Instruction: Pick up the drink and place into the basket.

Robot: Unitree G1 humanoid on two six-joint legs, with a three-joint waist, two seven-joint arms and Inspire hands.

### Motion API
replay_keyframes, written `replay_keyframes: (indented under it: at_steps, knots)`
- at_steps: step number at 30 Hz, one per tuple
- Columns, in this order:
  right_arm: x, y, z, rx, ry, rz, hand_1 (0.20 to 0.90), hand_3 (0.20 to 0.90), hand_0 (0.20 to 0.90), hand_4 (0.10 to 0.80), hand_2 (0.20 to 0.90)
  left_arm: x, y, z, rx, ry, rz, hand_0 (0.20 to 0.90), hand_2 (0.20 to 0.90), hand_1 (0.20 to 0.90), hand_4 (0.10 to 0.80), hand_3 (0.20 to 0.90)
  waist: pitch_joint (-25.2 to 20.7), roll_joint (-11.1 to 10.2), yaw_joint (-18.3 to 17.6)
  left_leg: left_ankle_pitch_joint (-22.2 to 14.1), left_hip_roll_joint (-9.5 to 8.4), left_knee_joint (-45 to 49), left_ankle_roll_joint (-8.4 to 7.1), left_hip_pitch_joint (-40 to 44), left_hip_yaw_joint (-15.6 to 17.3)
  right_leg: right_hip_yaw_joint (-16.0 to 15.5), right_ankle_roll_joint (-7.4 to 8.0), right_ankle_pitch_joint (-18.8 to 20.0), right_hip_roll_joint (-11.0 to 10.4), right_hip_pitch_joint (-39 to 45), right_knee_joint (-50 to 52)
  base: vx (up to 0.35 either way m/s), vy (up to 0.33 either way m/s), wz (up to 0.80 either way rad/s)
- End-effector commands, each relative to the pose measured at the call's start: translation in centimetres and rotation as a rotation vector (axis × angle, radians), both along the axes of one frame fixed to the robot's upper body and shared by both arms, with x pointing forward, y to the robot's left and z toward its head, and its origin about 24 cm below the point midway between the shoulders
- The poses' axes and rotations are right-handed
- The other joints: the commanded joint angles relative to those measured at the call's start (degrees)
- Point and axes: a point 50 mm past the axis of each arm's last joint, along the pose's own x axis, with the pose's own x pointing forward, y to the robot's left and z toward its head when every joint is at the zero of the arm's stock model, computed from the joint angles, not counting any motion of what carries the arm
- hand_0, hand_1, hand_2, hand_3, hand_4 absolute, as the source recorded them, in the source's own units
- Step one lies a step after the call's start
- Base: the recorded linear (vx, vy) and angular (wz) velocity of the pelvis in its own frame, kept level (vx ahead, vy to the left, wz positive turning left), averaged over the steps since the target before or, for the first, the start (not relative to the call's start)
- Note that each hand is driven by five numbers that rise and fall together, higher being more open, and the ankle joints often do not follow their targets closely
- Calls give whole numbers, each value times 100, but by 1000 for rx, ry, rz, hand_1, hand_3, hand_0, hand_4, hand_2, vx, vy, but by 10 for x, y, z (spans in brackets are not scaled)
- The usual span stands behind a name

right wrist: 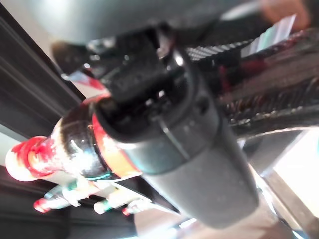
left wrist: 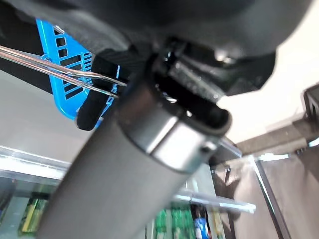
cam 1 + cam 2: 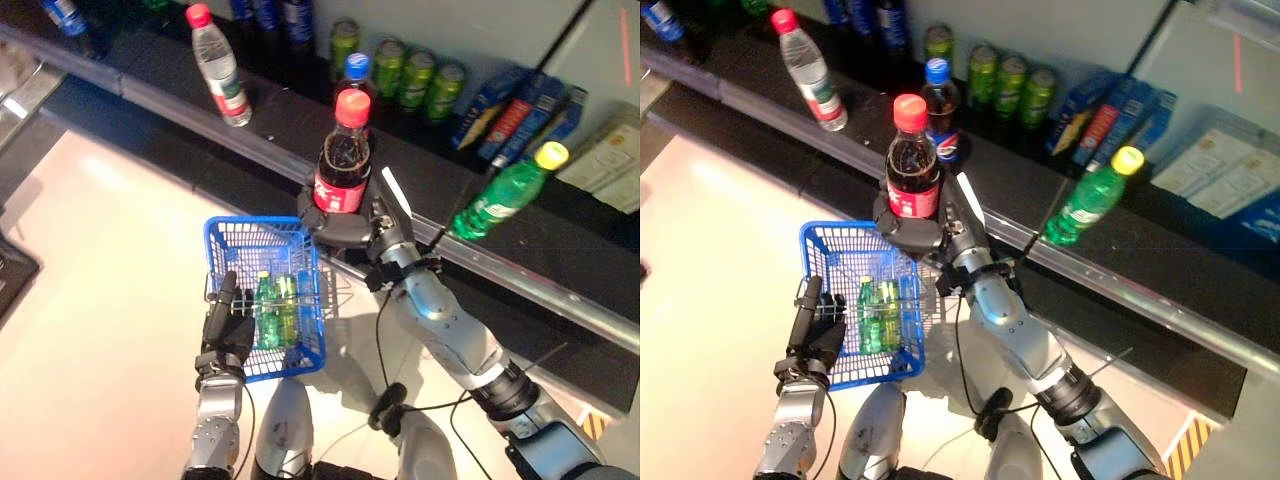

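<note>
My right hand (image 3: 345,228) is shut on a dark cola bottle (image 3: 343,160) with a red cap and red label, held upright off the black shelf, just beyond the far right corner of the blue basket (image 3: 232,237). The bottle also shows in the right wrist view (image 1: 75,144). My left hand (image 3: 226,330) is shut on the basket's thin wire handles (image 2: 60,69) and holds the blue basket up in front. Green bottles (image 3: 272,310) lie inside the basket.
The black shelf (image 3: 280,125) carries a clear water bottle (image 3: 218,70), a blue-capped cola bottle (image 3: 940,100), green cans (image 3: 405,75), a tilted green bottle (image 3: 505,195) and blue boxes (image 3: 515,120). A metal rail (image 3: 540,290) edges the shelf. Pale floor (image 3: 90,260) lies at the left.
</note>
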Motion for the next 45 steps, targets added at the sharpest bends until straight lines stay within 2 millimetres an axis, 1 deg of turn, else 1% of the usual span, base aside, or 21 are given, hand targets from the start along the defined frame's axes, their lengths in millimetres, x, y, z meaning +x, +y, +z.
replay_keyframes:
  at_steps: [1,6,10,13,14,19,23,26,28,29,30,33,34,36,37,39,41,42,44,45]
  knots:
    - [-19,37,73,158,-322,126,300,200,300,100,300,4,-2,126,339,-723,-189,300,300,300,100,200,-903,-57,209,415,-321,452,130,-481,-55,-5,26,296,20,975,-903,11,-15,42]
    - [-13,41,71,141,-311,87,300,200,300,100,300,3,-11,139,411,-813,-279,300,300,300,100,200,-892,-82,317,404,-382,485,135,-559,-145,-102,46,304,12,1027,-928,9,1,30]
    - [-5,45,62,126,-255,50,300,200,300,100,300,2,-20,152,456,-929,-369,300,300,300,100,200,-874,-83,403,367,-436,519,145,-634,-223,-173,71,306,-5,1034,-924,11,28,16]
    - [-1,47,57,110,-231,31,300,200,300,100,300,1,-24,159,486,-968,-396,300,300,300,100,200,-854,-79,447,358,-472,531,155,-667,-261,-203,80,315,-11,1045,-932,16,14,12]
    - [2,49,55,106,-211,24,300,200,300,100,300,0,-27,165,498,-1001,-429,300,300,300,100,200,-837,-95,491,333,-504,534,167,-688,-285,-233,95,324,-25,1048,-935,26,12,21]
    - [12,60,51,111,-156,10,300,200,300,100,300,0,-37,177,514,-1095,-517,300,300,300,100,200,-725,-93,650,277,-583,600,171,-768,-366,-336,89,313,-73,1052,-885,9,3,11]
    - [19,67,49,118,-111,-5,300,200,300,100,300,-1,-40,183,517,-1140,-560,300,300,300,100,200,-652,-100,766,239,-649,613,188,-828,-427,-423,87,331,-126,1033,-852,8,4,13]
    - [27,75,41,132,-23,-8,300,200,300,100,300,-1,-43,187,508,-1169,-593,300,300,300,100,200,-591,-98,881,230,-712,587,198,-860,-491,-511,84,352,-168,1008,-818,16,12,12]
    - [29,82,32,134,49,8,300,200,300,100,300,0,-44,189,501,-1176,-597,300,300,300,100,200,-565,-98,930,239,-739,568,197,-887,-514,-548,90,360,-185,987,-803,24,31,20]
    - [29,86,23,149,123,30,300,200,300,100,300,0,-45,190,499,-1184,-598,300,300,300,100,200,-535,-108,957,243,-761,561,206,-912,-532,-557,93,368,-199,962,-794,16,18,14]
    - [29,87,21,155,141,34,300,200,300,100,300,0,-45,191,498,-1186,-598,300,300,300,100,200,-529,-110,962,244,-764,560,207,-919,-534,-559,94,369,-201,958,-794,0,3,6]
    - [31,97,-9,212,327,81,300,200,300,100,300,-2,-46,194,490,-1214,-611,300,300,300,100,200,-428,-124,1046,264,-790,512,226,-966,-564,-607,110,400,-232,881,-773,-20,-16,6]
    - [31,98,-10,217,337,85,300,200,300,100,300,-2,-46,194,490,-1215,-611,300,300,300,100,200,-425,-127,1049,265,-791,509,227,-969,-565,-610,111,401,-233,877,-772,-26,-23,13]
    - [30,103,-24,232,418,121,300,200,300,100,300,-3,-47,195,490,-1228,-618,300,300,300,100,200,-376,-145,1090,283,-796,481,232,-1002,-574,-626,122,416,-232,850,-783,-22,-30,11]
    - [30,106,-30,204,439,130,300,200,300,100,300,-3,-48,196,489,-1234,-622,300,300,300,100,200,-350,-157,1109,291,-795,475,233,-1026,-577,-632,127,426,-235,834,-789,-24,-34,6]
    - [24,116,-41,188,496,188,300,200,300,100,300,-4,-51,198,485,-1246,-630,300,300,300,100,200,-307,-170,1137,310,-779,437,244,-1053,-576,-645,146,448,-240,783,-790,-23,-27,4]
    - [20,121,-48,185,535,222,300,200,300,100,300,-4,-52,199,487,-1251,-629,300,300,300,100,200,-284,-179,1138,320,-775,427,250,-1066,-575,-638,155,458,-237,753,-781,0,0,0]
    - [14,127,-54,179,571,260,300,200,300,100,300,-5,-54,201,480,-1269,-632,300,300,300,100,200,-254,-184,1138,331,-766,405,258,-1071,-566,-633,169,471,-241,724,-779,0,0,0]
    - [10,133,-59,179,606,301,300,200,300,100,300,-8,-57,203,471,-1314,-655,300,300,300,100,200,-219,-187,1148,343,-766,396,271,-1096,-569,-633,181,486,-246,686,-773,0,0,0]
    - [6,137,-63,179,622,338,300,200,300,100,300,-13,-59,206,486,-1358,-669,300,300,300,100,200,-181,-185,1162,355,-763,373,275,-1115,-567,-623,193,497,-239,663,-787,0,0,0]
